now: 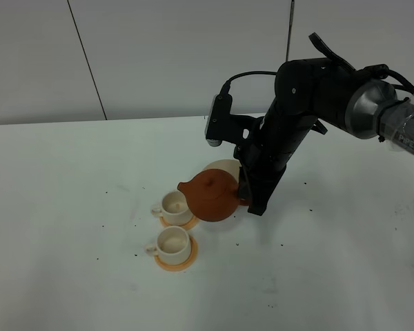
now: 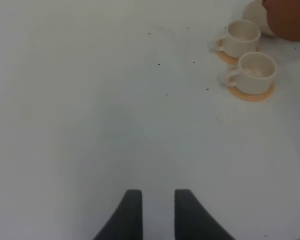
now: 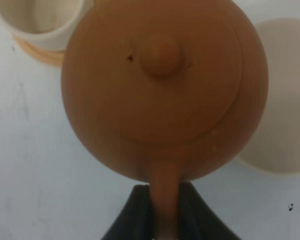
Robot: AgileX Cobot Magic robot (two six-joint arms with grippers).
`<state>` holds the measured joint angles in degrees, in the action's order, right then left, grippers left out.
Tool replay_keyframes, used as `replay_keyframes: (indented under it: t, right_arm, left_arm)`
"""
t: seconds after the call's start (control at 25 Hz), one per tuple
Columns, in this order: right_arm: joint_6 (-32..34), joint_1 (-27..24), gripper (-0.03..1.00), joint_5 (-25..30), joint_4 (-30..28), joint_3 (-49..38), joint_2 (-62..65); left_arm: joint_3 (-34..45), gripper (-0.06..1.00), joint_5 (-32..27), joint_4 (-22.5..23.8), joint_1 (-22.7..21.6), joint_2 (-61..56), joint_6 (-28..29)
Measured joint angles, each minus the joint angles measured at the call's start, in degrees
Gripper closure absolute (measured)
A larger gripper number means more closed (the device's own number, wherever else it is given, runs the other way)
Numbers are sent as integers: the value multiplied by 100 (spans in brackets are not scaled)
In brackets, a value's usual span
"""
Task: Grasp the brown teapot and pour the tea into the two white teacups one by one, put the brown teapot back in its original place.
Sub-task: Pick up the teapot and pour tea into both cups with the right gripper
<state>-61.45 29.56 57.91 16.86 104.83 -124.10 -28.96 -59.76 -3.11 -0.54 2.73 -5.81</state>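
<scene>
Matt clay teapot (image 3: 160, 100), smooth teacups (image 2: 257, 70), perhaps ceramic

Brown teapot (image 1: 212, 196) aloft beside far teacup (image 1: 174, 204)

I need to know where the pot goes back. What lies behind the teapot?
A round cream trivet lies behind the teapot, bare where it shows. The teapot covers the trivet's near part, so that cannot be seen.

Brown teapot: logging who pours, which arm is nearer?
Right. The right arm holds the brown teapot by its handle; the left arm's jaws sit over the table, well away from it.
</scene>
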Motion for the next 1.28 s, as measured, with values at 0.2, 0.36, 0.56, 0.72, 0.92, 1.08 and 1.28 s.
replay_keyframes:
  t: [0.2, 0.36, 0.56, 0.72, 0.92, 1.08, 1.28]
  right_arm:
    - [0, 0, 87, 151, -87, 0, 0]
    - [43, 6, 87, 188, -201, 0, 0]
    - [170, 124, 87, 79, -668, 150, 0]
    - [257, 288, 87, -11, -1036, 215, 0]
    - [307, 474, 87, -11, -1508, 215, 0]
    - [442, 625, 87, -11, -1860, 215, 0]
    - [520, 754, 87, -50, -2160, 215, 0]
  left_arm:
    - [0, 71, 0, 0, 0, 0, 0]
    - [0, 71, 0, 0, 0, 0, 0]
    - [0, 71, 0, 0, 0, 0, 0]
    - [0, 71, 0, 0, 0, 0, 0]
    - [0, 71, 0, 0, 0, 0, 0]
    - [0, 71, 0, 0, 0, 0, 0]
    - [0, 71, 0, 0, 0, 0, 0]
